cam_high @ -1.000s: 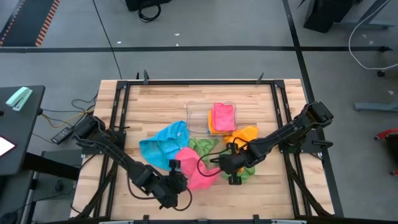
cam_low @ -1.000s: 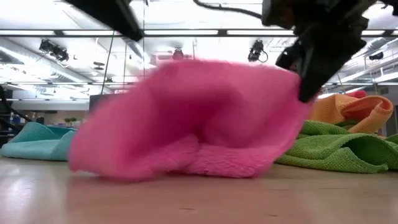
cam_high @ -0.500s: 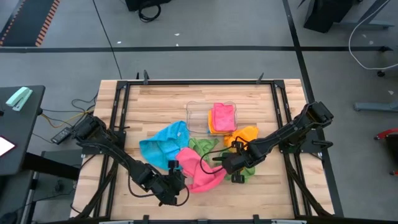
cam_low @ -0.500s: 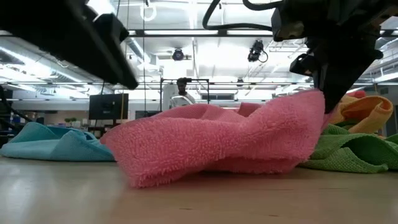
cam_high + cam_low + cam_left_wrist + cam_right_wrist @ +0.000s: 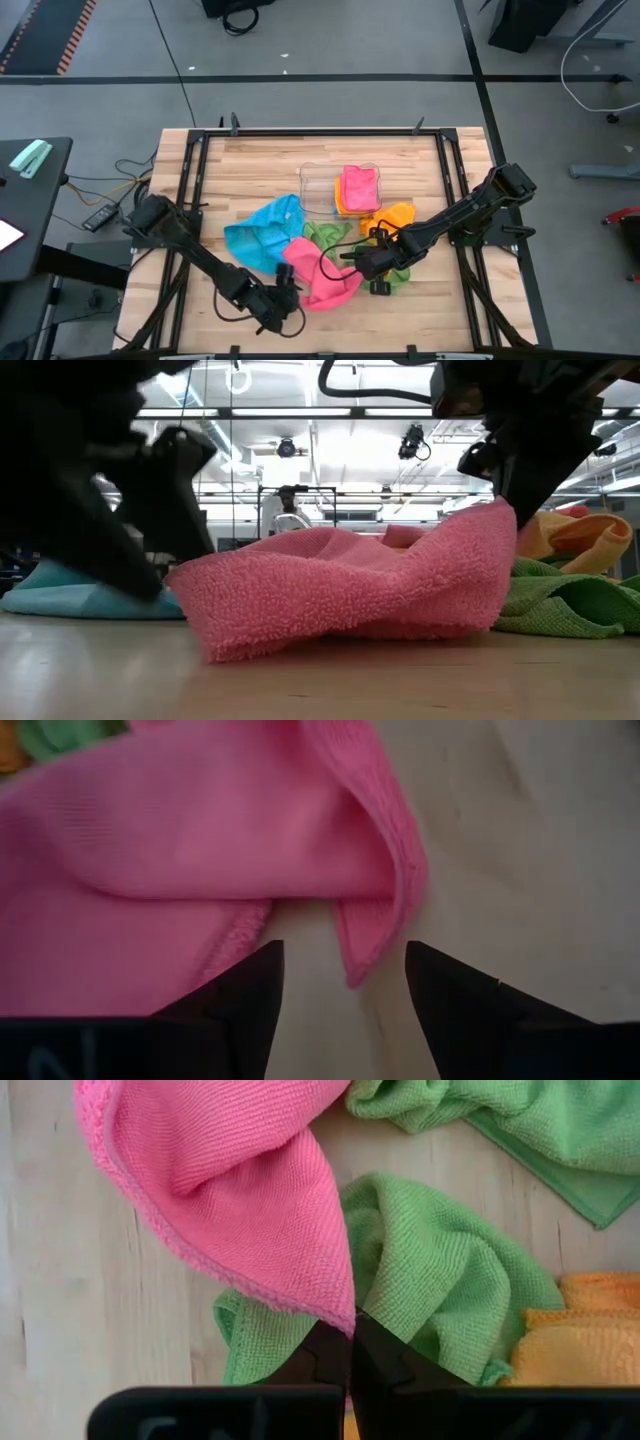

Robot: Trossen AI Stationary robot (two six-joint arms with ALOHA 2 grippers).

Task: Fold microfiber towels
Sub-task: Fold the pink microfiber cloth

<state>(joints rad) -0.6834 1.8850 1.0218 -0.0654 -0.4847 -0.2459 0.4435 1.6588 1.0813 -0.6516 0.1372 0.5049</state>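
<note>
At the near edge of the desk (image 5: 250,165), the left gripper (image 5: 286,287) is coming down with jaws apart, just clear of the pink towel (image 5: 322,275), which lies crumpled and unfolded. The right gripper (image 5: 362,262) is clamped on that towel's far corner, lifting it slightly. Beside it the green towel (image 5: 325,234), blue towel (image 5: 262,232) and orange towel (image 5: 395,215) lie loose mid-desk. Towards the far edge, the clear tray (image 5: 316,184) holds folded pink and orange cloths (image 5: 357,188). By the look of it, most folding remains. No brand, label or writing is legible.
</note>
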